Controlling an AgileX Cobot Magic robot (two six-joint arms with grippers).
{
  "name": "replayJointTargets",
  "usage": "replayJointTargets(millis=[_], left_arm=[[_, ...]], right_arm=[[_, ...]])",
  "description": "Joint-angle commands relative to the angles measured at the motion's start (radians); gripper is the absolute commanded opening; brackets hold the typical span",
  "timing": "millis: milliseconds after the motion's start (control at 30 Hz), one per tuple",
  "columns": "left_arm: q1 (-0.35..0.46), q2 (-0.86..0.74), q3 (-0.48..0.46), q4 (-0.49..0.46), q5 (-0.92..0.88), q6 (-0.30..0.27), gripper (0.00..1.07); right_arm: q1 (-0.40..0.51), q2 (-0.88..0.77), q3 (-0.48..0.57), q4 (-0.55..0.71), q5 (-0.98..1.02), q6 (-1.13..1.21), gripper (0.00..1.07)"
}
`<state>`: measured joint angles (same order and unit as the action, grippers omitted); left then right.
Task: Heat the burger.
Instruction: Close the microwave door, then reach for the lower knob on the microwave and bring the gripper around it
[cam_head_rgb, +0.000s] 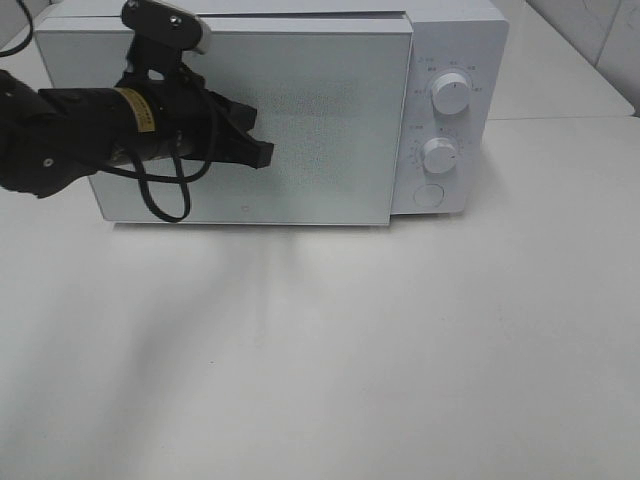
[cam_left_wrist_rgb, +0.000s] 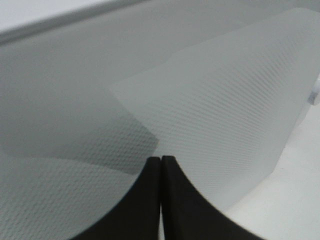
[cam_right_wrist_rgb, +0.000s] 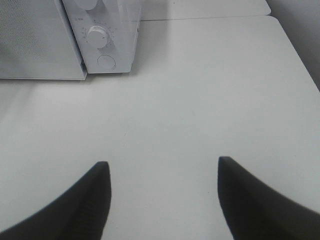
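The left arm reaches in level from the left side of the high view; the left end effector points right, its 2 fingers pressed together. The right end effector has its 2 fingers spread wide, holding nothing

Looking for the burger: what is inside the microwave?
The microwave door is shut and opaque, so its inside is covered. No burger shows in any view.

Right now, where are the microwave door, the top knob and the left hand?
microwave door (cam_head_rgb: 330, 120): high camera, panel middle.
top knob (cam_head_rgb: 451, 97): high camera, its centre.
left hand (cam_left_wrist_rgb: 161, 164): left wrist camera, between closed tips.
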<state>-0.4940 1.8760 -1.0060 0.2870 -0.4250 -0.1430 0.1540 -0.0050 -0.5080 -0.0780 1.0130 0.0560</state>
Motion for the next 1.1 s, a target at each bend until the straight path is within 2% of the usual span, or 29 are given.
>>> replayJointTargets(millis=[33,100,233,300,400,667,733,833,900,1100], left_arm=[[-0.003,0.018,-0.072,-0.052,-0.002,-0.001,0.0],[-0.022,0.043,-0.14,-0.052,0.055,0.001,0.0],[-0.042,0.069,-0.207,-0.051,0.121,0.002,0.0],[-0.069,0.106,-0.293,-0.051,0.185,0.006,0.0],[-0.092,0.121,-0.336,-0.051,0.218,0.006,0.0],[-0.143,0.12,-0.344,-0.048,0.307,0.006,0.0],[-0.18,0.12,-0.344,-0.02,0.437,0.006,0.0],[-0.19,0.119,-0.344,-0.017,0.473,0.006,0.0],[-0.223,0.108,-0.344,-0.019,0.602,0.006,0.0],[-0.253,0.068,-0.344,-0.041,0.762,0.006,0.0]], right_arm=[[-0.001,-0.02,0.004,0.0,-0.012,-0.01,0.61],[-0.001,-0.02,0.004,0.0,-0.012,-0.01,0.61],[-0.001,-0.02,0.004,0.0,-0.012,-0.009,0.61],[-0.001,-0.02,0.004,0.0,-0.012,-0.009,0.61],[-0.001,-0.02,0.004,0.0,-0.012,-0.009,0.61],[-0.001,-0.02,0.004,0.0,-0.012,-0.009,0.61],[-0.001,-0.02,0.004,0.0,-0.012,-0.009,0.61],[-0.001,-0.02,0.004,0.0,-0.012,-0.009,0.61],[-0.001,-0.02,0.004,0.0,-0.012,-0.009,0.61],[-0.001,-0.02,0.004,0.0,-0.012,-0.01,0.61]])
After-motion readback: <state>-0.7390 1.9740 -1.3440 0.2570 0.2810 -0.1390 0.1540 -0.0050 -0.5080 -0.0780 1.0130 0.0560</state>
